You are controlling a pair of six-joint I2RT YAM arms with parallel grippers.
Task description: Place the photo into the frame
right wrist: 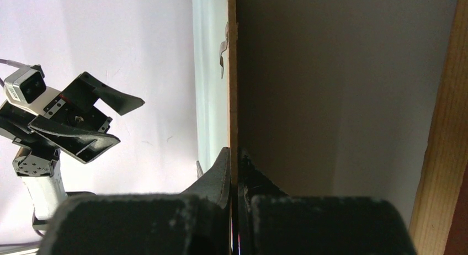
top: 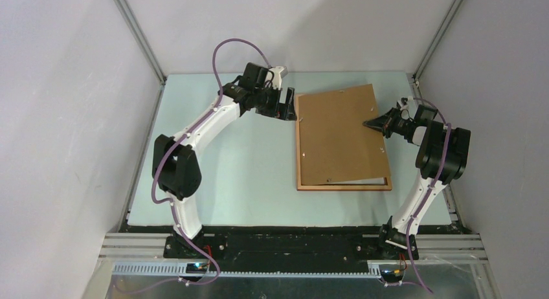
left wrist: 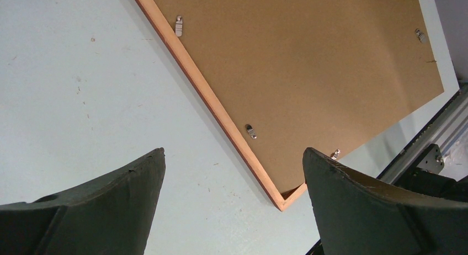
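The frame (top: 343,186) lies flat on the table (top: 246,169), right of centre; a brown board (top: 336,134) lies askew over it, covering most of the opening.

Right gripper (top: 370,123): I see it at the board's right edge; both fingers (right wrist: 218,175) are pressed together on that thin edge, one on each face, so the grip is on the board and not on the frame. The edge between them sits raised above the frame's right rail, which runs just beside the fingers on the outer side in the right wrist view.

Left gripper (top: 287,105): it hangs off the frame's far-left corner, just beside it; the fingers (left wrist: 132,189) are spread wide and hold nothing; in the left wrist view a frame corner shows between the two tips, clear of both.

The photo (top: 366,180): I see only a white strip inside the frame, under the board's near edge, which I take to be it; the rest is covered; it lies well apart from the left fingers and below the right ones, touching neither.
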